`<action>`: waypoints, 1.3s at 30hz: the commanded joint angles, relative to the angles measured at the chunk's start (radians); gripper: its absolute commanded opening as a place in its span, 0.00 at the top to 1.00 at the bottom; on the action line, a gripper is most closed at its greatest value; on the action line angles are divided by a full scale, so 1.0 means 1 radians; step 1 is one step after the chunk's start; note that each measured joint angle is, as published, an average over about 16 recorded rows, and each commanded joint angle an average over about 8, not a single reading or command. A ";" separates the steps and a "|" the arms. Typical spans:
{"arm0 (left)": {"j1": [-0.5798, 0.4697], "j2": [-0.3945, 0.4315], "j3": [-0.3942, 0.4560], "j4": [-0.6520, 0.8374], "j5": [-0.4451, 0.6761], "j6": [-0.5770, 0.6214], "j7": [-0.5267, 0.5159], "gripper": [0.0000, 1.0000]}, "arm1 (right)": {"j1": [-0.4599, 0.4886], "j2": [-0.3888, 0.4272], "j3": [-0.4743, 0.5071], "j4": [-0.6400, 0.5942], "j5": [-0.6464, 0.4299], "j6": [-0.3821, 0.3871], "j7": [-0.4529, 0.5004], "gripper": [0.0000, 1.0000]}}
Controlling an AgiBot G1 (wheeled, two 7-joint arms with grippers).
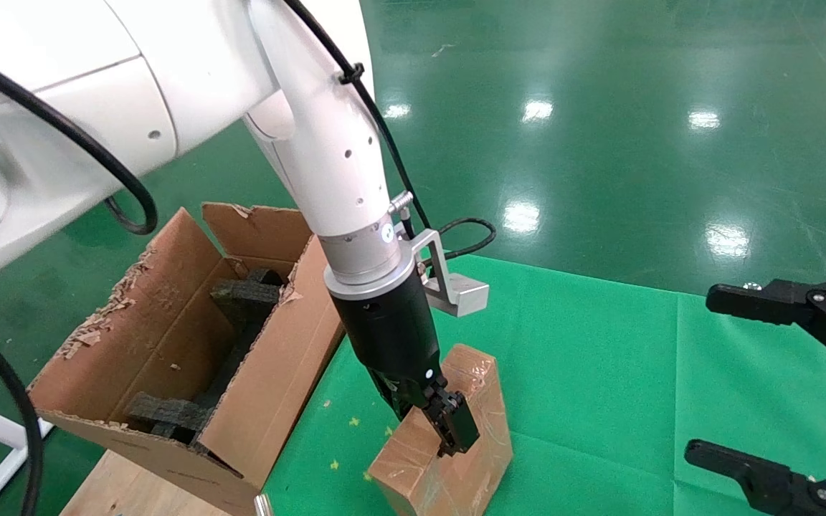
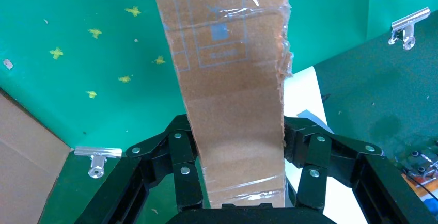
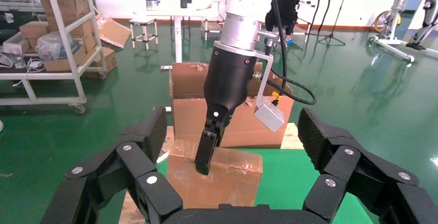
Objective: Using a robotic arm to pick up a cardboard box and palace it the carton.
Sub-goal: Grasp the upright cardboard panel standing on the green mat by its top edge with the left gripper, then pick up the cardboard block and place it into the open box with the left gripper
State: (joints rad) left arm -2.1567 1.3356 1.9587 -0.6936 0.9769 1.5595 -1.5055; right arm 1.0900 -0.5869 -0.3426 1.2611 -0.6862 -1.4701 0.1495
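Head view: the box lies on the green worktop, its long axis running from near-left to far-right, the near end cut off by the picture's lower edge. The left gripper comes down on it from above, on the white arm; one black finger shows against the box's right side, the other is hidden behind the gripper body. Just left of the box stands the carton, open at the top, with ragged flaps and black foam inside; its near-left corner overhangs the worktop edge. The right gripper is far right and well apart from the box, its fingers spread wide, partly cut off by the frame.

Left wrist view: the box fills the middle, its long axis pointing straight away from the camera. The left gripper's fingers are closing on its two long sides. Clear tape crosses the box and a faint blue print marks its far part. Two clips pin the green cloth.

Right wrist view: the right gripper hangs with fingers wide apart, holding nothing. Beyond it the box sits on the worktop with the left gripper on it, and the carton stands directly behind. A shelf rack stands at the back.
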 commanded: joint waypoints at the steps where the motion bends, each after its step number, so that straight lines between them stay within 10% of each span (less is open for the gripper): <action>1: 0.003 0.001 0.001 -0.002 0.000 0.000 0.000 1.00 | 0.000 0.000 0.000 0.000 0.000 0.000 0.000 0.00; 25: -0.381 -0.212 0.015 0.401 0.142 -0.021 0.276 1.00 | 0.000 0.000 0.000 0.000 0.000 0.000 0.000 0.00; 39: -0.363 -0.379 0.081 0.585 0.250 -0.082 0.513 1.00 | 0.000 0.000 0.000 0.000 0.000 0.000 0.000 0.00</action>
State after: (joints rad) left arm -2.5132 0.9617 2.0374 -0.1150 1.2240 1.4682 -0.9935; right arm 1.0902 -0.5868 -0.3431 1.2609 -0.6859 -1.4701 0.1493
